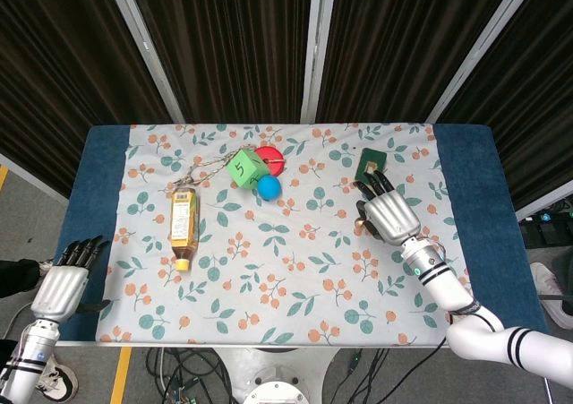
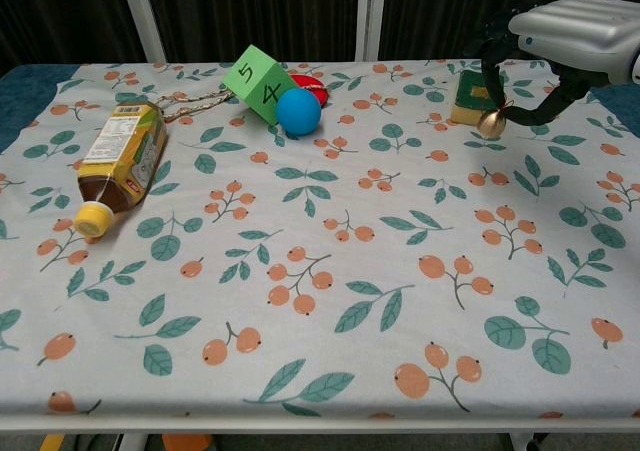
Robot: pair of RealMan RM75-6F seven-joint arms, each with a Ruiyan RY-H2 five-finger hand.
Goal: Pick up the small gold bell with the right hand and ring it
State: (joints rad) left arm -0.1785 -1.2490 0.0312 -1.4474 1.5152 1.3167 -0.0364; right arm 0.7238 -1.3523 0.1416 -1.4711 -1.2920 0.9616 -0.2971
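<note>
Dark curtains (image 1: pixel 233 37) behind — grey floor (image 1: pixel 36 216), floral-clothed table (image 1: pixel 269 279).

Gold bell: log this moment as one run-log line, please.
phase: bell lifted | right hand: holds small gold bell above the cloth, near green card | left hand: idle, off table edge
</note>
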